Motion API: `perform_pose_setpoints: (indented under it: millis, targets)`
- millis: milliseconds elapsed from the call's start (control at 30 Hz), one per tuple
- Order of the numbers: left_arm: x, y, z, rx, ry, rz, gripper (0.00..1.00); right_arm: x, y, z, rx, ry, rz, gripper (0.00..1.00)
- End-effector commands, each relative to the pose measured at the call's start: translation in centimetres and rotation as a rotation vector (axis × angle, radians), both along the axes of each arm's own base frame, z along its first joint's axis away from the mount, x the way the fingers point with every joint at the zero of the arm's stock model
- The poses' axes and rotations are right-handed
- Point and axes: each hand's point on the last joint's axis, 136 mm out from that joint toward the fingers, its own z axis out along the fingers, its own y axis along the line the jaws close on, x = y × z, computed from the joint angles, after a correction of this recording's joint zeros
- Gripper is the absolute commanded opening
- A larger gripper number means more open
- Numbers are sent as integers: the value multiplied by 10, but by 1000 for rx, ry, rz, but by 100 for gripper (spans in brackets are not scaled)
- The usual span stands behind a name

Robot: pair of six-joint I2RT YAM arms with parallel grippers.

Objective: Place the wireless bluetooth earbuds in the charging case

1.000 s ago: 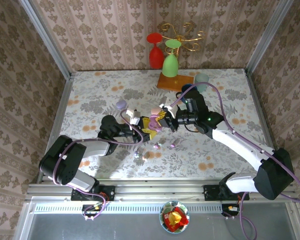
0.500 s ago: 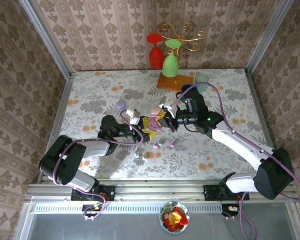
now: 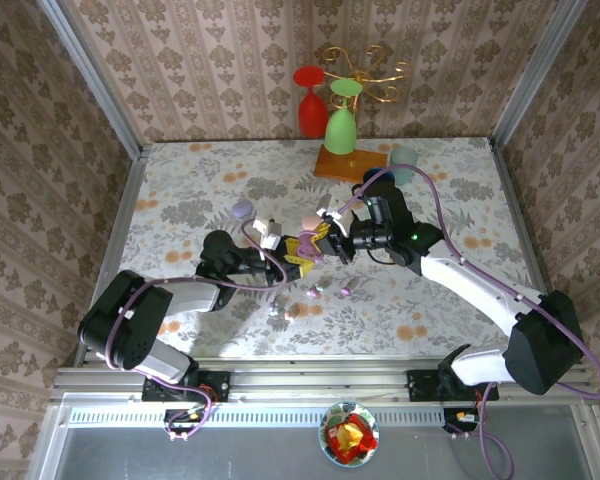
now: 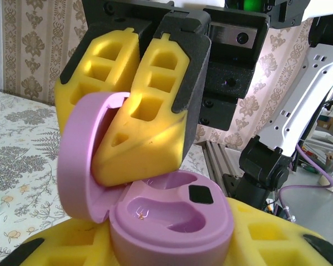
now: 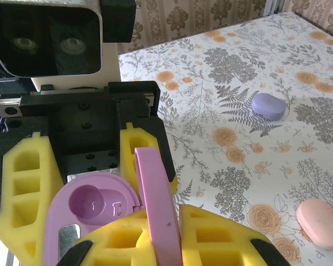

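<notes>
Centrally, mauve case (image 4: 172, 221) open, left fingers (image 4: 272, 244) gripping base, right fingers (image 4: 155, 105) pinching lid.

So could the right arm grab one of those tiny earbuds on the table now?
Probably not yet: the right gripper is shut on the lid of the purple charging case that the left gripper holds. The earbuds lie uncovered nearby, once it lets go.

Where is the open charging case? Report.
Centre of the top view: the open charging case sits in the left gripper, its lid pinched by the right gripper.
</notes>
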Motion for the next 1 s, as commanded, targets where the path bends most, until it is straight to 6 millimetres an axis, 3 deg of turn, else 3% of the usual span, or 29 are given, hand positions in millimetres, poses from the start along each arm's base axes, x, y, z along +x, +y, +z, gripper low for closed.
perform_pose_setpoints:
  millis: [0, 67, 233, 333, 467, 567, 800, 967]
  targets:
    - [-2, -2, 13, -27, -47, -21, 32, -1, 5, 10, 30, -6, 12, 0]
    - [-1, -2, 14, -29, -51, -13, 32, -2, 5, 13, 41, -8, 8, 4]
    - [8, 2, 10, -28, -51, 37, 32, -2, 0, 30, 89, -13, -37, 52]
    - [18, 7, 7, -25, -45, 92, 31, -4, -8, 37, 125, -20, -66, 67]
    - [31, 15, 2, -19, -42, 148, 31, -11, -27, 34, 157, -11, -141, 72]
    - [39, 21, -4, -8, -45, 178, 31, -12, -46, 19, 151, -2, -261, 72]
    - [57, 37, -6, -4, -39, 239, 31, -20, -91, -60, -186, 87, -514, 72]
    - [71, 57, -10, 4, -43, 306, 32, -28, -90, -107, -505, 60, -549, 69]
